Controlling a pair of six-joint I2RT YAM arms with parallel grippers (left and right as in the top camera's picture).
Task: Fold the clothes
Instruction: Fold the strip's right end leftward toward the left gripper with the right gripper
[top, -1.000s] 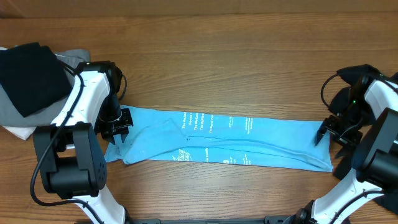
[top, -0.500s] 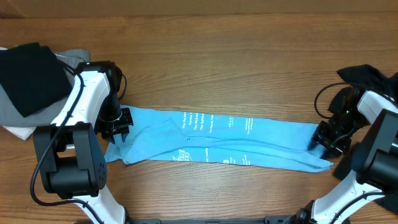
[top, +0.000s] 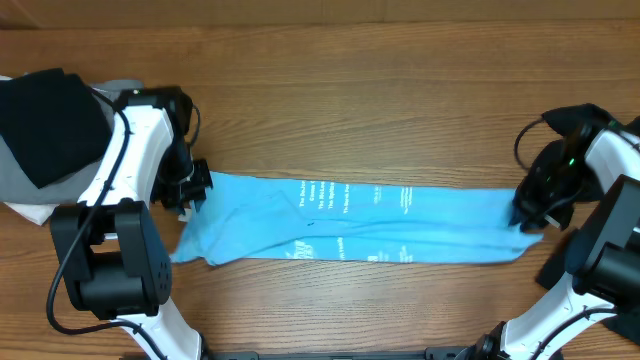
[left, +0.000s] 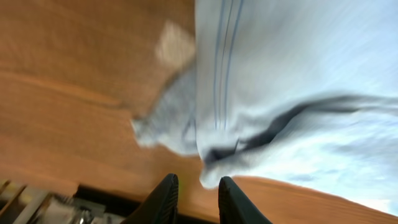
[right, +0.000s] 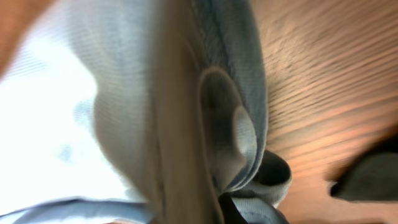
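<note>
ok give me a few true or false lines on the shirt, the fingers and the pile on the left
1. The blue T-shirt lies as a long narrow strip across the table. True.
2. The right fingers hang open above the shirt. False: they are shut on its right end.
3. A black garment lies on top of a grey garment at the table's left edge. True.
4. The left fingers are at the garment pile. False: they are at the shirt's left end, with nothing between them.
5. White lettering shows on the shirt's upper face. True.
</note>
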